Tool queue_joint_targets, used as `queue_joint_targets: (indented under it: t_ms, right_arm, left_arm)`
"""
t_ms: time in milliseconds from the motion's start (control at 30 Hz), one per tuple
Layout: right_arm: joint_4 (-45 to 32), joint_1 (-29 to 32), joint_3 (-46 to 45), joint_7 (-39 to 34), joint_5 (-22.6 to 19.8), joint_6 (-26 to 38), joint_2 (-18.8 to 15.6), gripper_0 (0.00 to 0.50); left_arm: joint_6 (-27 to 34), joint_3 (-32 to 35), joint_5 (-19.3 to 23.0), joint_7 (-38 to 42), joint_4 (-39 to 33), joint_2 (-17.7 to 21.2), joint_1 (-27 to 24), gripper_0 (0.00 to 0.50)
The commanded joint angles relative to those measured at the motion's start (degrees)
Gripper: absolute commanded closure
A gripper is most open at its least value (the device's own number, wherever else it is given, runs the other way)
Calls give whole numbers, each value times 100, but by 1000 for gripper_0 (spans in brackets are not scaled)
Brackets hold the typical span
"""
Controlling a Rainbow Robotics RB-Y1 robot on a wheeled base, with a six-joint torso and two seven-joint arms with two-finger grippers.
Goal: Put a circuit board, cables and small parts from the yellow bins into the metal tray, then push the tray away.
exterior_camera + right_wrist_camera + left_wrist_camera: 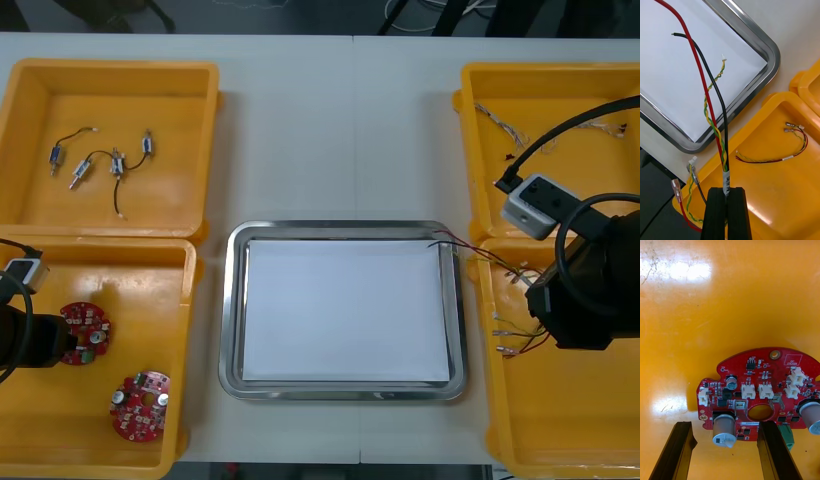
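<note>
My right gripper is shut on a cable bundle of red, black and twisted yellow-green wires. It hangs over the near right yellow bin, and the bundle's free ends reach over the right rim of the metal tray, which is white inside. My left gripper is open, low in the near left bin. A round red circuit board lies flat just beyond its fingers, its near edge between them. In the front view that board lies at the left arm's tip.
A second red circuit board lies nearer the front of the near left bin. Small metal parts joined by black cable sit in the far left bin. Thin cables lie in the far right bin. More red and yellow cables rest in the near right bin.
</note>
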Motion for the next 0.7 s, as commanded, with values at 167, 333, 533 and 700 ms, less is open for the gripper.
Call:
queue_joint_targets:
  t_ms: [167,333,533,700]
  right_arm:
    - [-39,-196,41,269,-51,-56,-227,500]
    - [-30,-196,41,322,-51,-48,-227,500]
    - [-30,-196,41,357,-78,-48,-227,500]
    - [-30,-196,41,366,-78,-21,-219,500]
  left_arm:
    - [53,51,32,-21,-74,-22,-121,0]
    - [422,262,59,-21,-285,-22,-121,0]
    - [730,561,155,-21,-522,-48,-113,0]
    - [1240,1000,190,-47,-838,-285,-104,0]
